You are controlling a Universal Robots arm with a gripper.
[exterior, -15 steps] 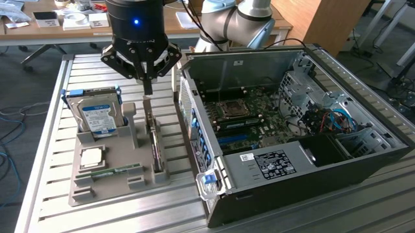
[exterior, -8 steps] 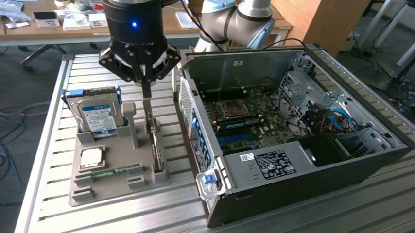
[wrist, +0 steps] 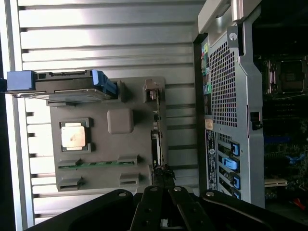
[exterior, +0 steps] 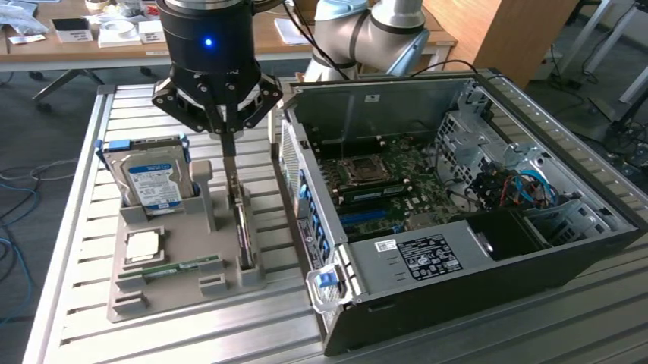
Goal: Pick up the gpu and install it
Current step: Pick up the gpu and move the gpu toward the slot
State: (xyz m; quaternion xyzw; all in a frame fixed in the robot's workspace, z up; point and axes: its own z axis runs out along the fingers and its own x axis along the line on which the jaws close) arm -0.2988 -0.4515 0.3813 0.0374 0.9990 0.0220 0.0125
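Claw (exterior: 231,171) hangs fingers-down, fingertips drawn fully together. The gpu (exterior: 243,235) stands on edge in a slot of the grey tray (exterior: 162,292), straight beneath the fingertips, which reach its top edge. Whether they truly pinch it I cannot tell. The open computer case (exterior: 456,265) sits close beside the claw, on the exterior view's right. Risks: a shallow hold on so thin an edge could slip. A tilted lift could jam the card in its slot or drag the tray.
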